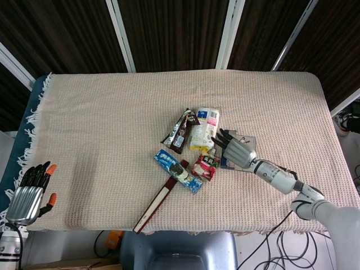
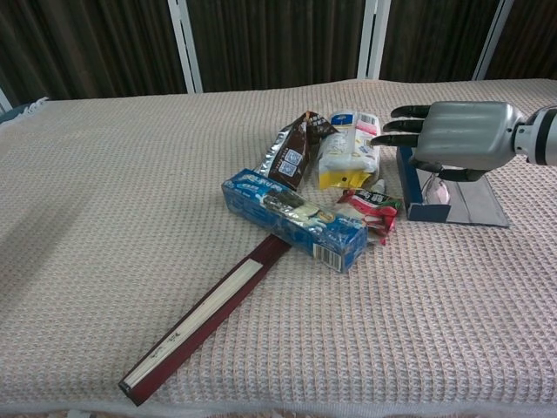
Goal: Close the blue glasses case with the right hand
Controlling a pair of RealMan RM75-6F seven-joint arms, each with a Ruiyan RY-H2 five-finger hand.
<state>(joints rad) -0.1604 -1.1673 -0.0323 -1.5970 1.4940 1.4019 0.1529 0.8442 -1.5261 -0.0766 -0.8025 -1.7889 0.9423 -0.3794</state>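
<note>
The blue glasses case [image 2: 474, 205] lies open at the right of the table, grey inside, with its blue lid [image 2: 407, 178] standing up on the left side. A lens of the glasses [image 2: 435, 191] shows inside it. My right hand [image 2: 454, 135] hovers just above the case with fingers stretched toward the lid and the glasses held in it. From the head view the right hand [image 1: 234, 149] covers most of the case [image 1: 246, 139]. My left hand [image 1: 31, 194] stays off the table's front left corner, fingers apart and empty.
Left of the case lies a cluster: a red pouch [image 2: 370, 209], a white and yellow pouch [image 2: 350, 152], a brown snack packet [image 2: 294, 150], a blue box [image 2: 296, 219] and a long dark red box [image 2: 204, 322]. The red pouch nearly touches the lid.
</note>
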